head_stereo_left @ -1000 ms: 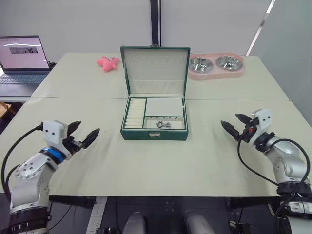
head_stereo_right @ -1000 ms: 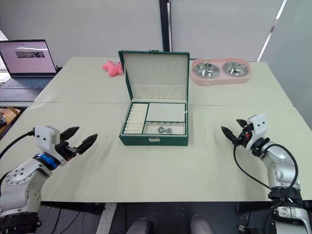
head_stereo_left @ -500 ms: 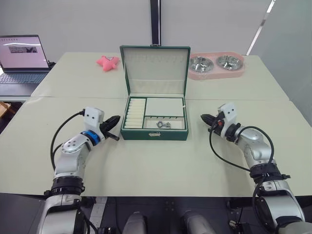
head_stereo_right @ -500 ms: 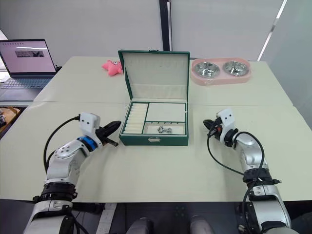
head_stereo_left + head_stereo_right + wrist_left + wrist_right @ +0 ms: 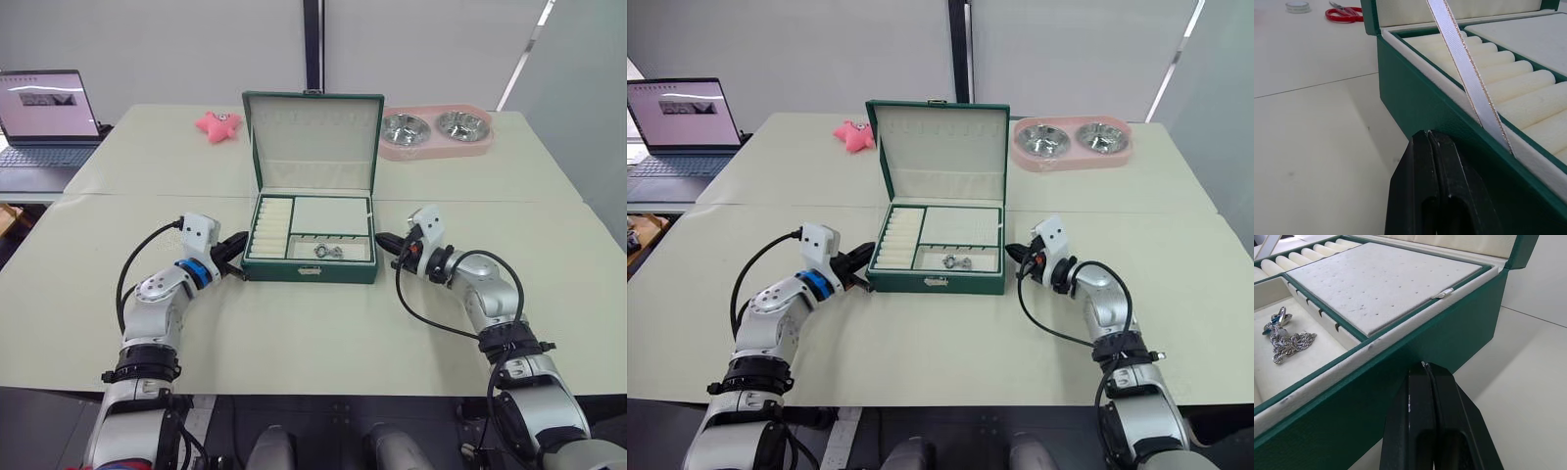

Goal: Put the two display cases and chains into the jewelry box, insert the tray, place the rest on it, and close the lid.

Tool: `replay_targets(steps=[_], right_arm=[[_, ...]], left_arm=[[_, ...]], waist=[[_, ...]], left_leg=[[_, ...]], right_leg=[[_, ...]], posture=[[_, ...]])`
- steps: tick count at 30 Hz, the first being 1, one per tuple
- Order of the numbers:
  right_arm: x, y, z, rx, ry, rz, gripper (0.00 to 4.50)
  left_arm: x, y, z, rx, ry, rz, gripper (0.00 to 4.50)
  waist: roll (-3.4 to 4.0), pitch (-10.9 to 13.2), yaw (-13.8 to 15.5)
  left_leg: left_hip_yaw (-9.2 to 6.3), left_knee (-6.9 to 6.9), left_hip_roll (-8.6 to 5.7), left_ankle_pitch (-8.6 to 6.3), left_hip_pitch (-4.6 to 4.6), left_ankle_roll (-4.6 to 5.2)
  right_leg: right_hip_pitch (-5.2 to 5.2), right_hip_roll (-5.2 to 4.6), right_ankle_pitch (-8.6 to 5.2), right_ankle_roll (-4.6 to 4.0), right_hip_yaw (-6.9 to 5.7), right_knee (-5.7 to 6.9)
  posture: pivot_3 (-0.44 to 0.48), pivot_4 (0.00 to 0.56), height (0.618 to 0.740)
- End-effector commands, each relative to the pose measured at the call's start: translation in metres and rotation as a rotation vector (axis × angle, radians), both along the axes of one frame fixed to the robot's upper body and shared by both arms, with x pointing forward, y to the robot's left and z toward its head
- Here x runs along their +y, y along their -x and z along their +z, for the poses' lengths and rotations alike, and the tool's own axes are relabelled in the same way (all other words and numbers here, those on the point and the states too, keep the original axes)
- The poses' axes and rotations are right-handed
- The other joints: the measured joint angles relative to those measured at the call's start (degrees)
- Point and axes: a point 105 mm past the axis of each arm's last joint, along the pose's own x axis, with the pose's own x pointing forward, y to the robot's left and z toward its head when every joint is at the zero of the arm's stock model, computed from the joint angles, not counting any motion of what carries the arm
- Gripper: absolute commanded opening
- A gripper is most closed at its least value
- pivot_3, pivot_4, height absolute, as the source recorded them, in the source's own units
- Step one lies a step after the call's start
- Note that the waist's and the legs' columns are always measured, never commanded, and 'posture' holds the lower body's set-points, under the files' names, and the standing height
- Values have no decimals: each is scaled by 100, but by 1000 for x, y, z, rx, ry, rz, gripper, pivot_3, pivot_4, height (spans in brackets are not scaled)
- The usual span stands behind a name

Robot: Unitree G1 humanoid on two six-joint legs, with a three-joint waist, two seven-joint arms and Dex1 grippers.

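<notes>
A: Where is the jewelry box (image 5: 311, 264) placed relative to the 2 grippers?

B: It is set between them on the table (image 5: 323, 333), its long axis running left to right. The left gripper (image 5: 235, 257) is held just beside the box's left wall, and the right gripper (image 5: 385, 243) just beside its right wall. Both are pointed inward at the box. Whether either tip is touching the wall cannot be told.

A: How are the fingers held?

B: In both wrist views the 2 black fingers are pressed together with nothing between them. No object is gripped by either arm.

A: What is seen inside the box?

B: The tray (image 5: 1371, 284) is already seated in it, with ring rolls (image 5: 1508, 85) on the left and a flat padded panel on the right. A small silvery chain piece (image 5: 1283, 335) is lying in the front compartment. A white ribbon (image 5: 1464, 68) is stretched from the lid down to the left rim.

A: And the lid (image 5: 313, 137)?

B: It is standing upright, hinged along the far edge, so it lies beyond and above both grippers. Closing it is judged to be the remaining step.

A: Which arm is nearer to it?

B: Neither clearly. The 2 are placed about evenly, 1 at each end wall, so the lid would have to be reached from either side by lifting up and over toward the back.
</notes>
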Motion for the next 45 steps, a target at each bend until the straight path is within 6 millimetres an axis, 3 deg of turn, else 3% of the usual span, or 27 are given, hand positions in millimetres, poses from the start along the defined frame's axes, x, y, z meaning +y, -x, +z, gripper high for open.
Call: replay_targets(steps=[1,10,22,32,38,42,45], right_arm=[[26,21,11,-18,-31,156,10],[30,56,0,62,-35,244,10],[22,100,-11,150,-52,224,10],[15,96,-9,140,-52,172,10],[-7,87,1,120,-49,114,10],[-29,77,12,82,-38,76,10],[-43,65,20,53,-25,55,10]], left_arm=[[-26,16,2,1,27,-146,0],[-46,55,-4,75,85,-280,0],[-44,98,-15,153,74,-286,0],[-31,97,-15,130,55,-233,0],[-10,101,-3,24,21,-178,0],[11,118,15,-74,-14,-132,0],[9,144,32,-117,-5,-159,0]], waist=[[1,-1,-1],[0,-1,3],[0,-5,4],[0,-4,5],[0,-3,-1],[-2,-1,-4],[-3,0,-1]], left_leg=[[0,-1,0,0,-1,0],[-3,-3,0,-2,-1,3],[-3,-8,1,-3,4,4],[-4,-7,1,-3,8,3],[-2,-7,2,-3,5,3],[4,-7,2,-3,2,3],[3,-6,4,-3,3,3]], right_leg=[[0,0,0,0,1,-1],[3,-2,0,0,0,-5],[8,0,-1,1,3,-10],[12,4,-1,1,3,-10],[7,5,-1,1,5,-10],[4,4,-1,1,9,-11],[6,3,-1,1,8,-11]], posture=[[0,150,740],[0,150,740],[0,150,740],[0,150,740],[0,150,740],[0,150,740],[0,150,740]])
